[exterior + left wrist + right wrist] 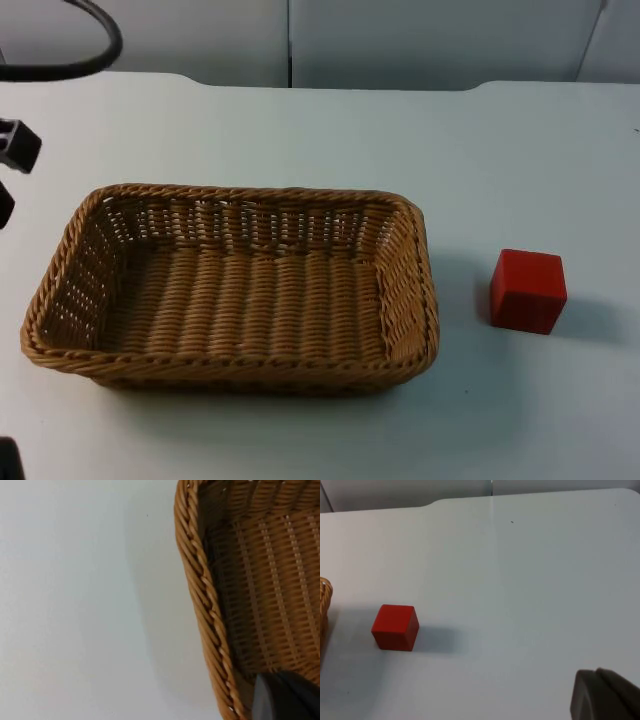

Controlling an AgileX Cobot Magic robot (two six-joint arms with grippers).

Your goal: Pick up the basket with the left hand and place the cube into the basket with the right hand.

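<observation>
A woven wicker basket (235, 285) stands empty on the white table, left of centre in the top view. A red cube (528, 290) rests on the table to its right, a short gap away from the basket's wall. The left gripper (286, 696) hangs outside the basket, off to its left. Black parts of the left arm (16, 145) reach in at the table's left edge. In the right wrist view the cube (395, 627) lies well ahead of the right gripper (605, 695), which holds nothing that I can see.
The grey partition wall (300, 40) closes off the far edge of the table. Bare white table surface (500, 150) stretches behind the basket and around the cube.
</observation>
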